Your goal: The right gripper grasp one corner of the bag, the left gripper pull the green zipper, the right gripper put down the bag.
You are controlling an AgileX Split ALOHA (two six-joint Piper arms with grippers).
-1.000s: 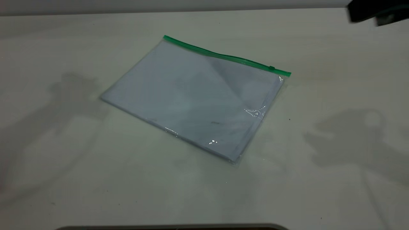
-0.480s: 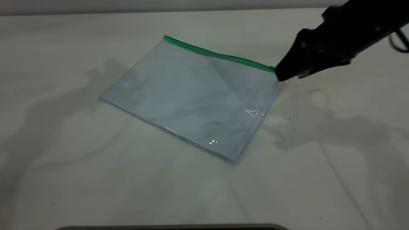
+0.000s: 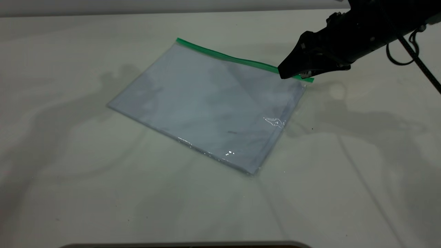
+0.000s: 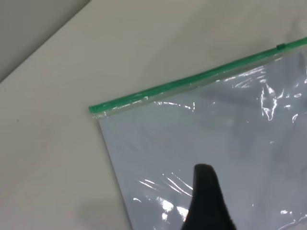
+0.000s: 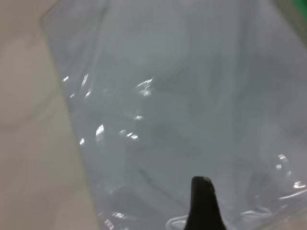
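The bag (image 3: 210,106) lies flat on the table, a clear pouch with pale sheets inside. The green zipper (image 3: 227,58) runs along its far edge; its slider is hidden behind my right gripper (image 3: 287,73), but its right end shows just below the gripper. That gripper reaches in from the upper right and hovers near the bag's far right corner. It holds nothing, and one of its fingers (image 5: 201,206) shows over the plastic with nothing against it. My left gripper is outside the exterior view. One of its fingers (image 4: 207,201) hangs above the bag (image 4: 216,143), near the zipper's (image 4: 192,84) other end. The slider (image 4: 280,46) is far off.
The pale table (image 3: 86,179) surrounds the bag on all sides. The right arm's black cable (image 3: 417,65) hangs at the far right. A dark curved edge (image 3: 186,245) runs along the bottom of the exterior view.
My right gripper has come in from the upper right corner, down and to the left. It now covers the slider and part of the zipper, just short of the bag's far right corner. The bag has not moved.
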